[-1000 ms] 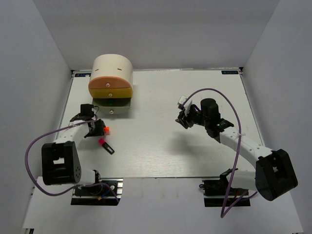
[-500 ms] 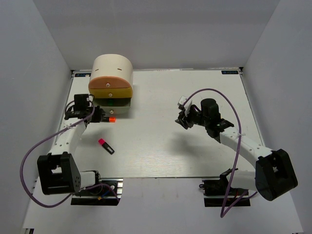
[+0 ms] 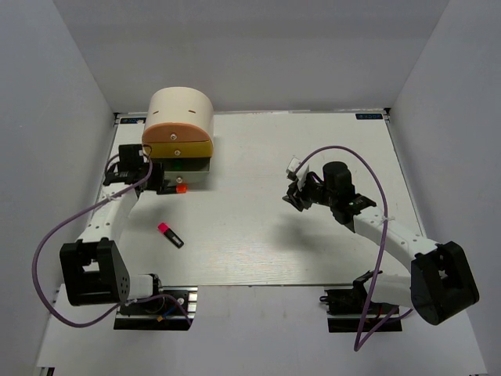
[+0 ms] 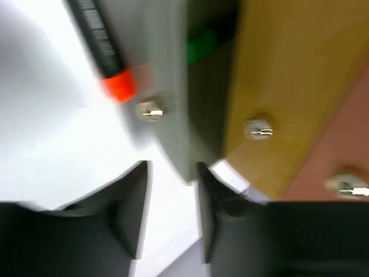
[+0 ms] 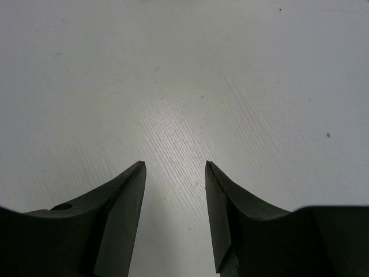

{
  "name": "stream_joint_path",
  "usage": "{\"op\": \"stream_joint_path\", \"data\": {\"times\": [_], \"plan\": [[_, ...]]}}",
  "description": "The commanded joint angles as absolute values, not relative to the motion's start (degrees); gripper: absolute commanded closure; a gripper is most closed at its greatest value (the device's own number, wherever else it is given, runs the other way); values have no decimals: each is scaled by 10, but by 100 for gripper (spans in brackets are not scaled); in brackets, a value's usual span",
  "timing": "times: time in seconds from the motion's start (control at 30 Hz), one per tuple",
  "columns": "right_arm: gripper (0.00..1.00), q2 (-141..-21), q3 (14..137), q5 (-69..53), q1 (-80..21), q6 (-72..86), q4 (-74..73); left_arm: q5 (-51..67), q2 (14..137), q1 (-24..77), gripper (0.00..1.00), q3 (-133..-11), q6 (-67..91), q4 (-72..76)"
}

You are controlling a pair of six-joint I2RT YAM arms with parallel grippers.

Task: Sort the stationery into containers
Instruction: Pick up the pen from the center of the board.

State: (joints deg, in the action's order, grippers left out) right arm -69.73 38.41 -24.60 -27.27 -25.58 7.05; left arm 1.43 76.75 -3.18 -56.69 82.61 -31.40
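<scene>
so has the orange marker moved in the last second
Yes. The orange marker has gone up and slightly right, away from the pink marker, to in front of the cabinet.

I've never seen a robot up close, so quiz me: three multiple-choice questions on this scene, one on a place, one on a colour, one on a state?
1. Where is the pink marker? A in a drawer; B on the table; C on the floor.
2. What colour is the top drawer? A blue; B green; C orange.
3. The lowest drawer is: A shut; B pulled out; C missing.

Answers: 1 B, it lies flat on the table. 2 C, its front is orange. 3 B, it sticks out and its dark inside shows.
</scene>
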Motion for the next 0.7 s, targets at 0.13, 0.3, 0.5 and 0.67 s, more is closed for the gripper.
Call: {"op": "stream_joint_path", "data": {"times": [0.13,0.3,0.5,0.67], "plan": [[48,-692,381,-255,-270,-254,83,4,676,-35,41,-457,860,-352],[48,-695,381,-259,-270,-252,87,4,687,-40,37,-442,860,-347],[48,-694,380,-257,-270,-254,85,14,784,-40,36,-474,860,-325],[48,-693,377,-250,-269,-256,84,1,836,-40,36,-514,860,-320]]}}
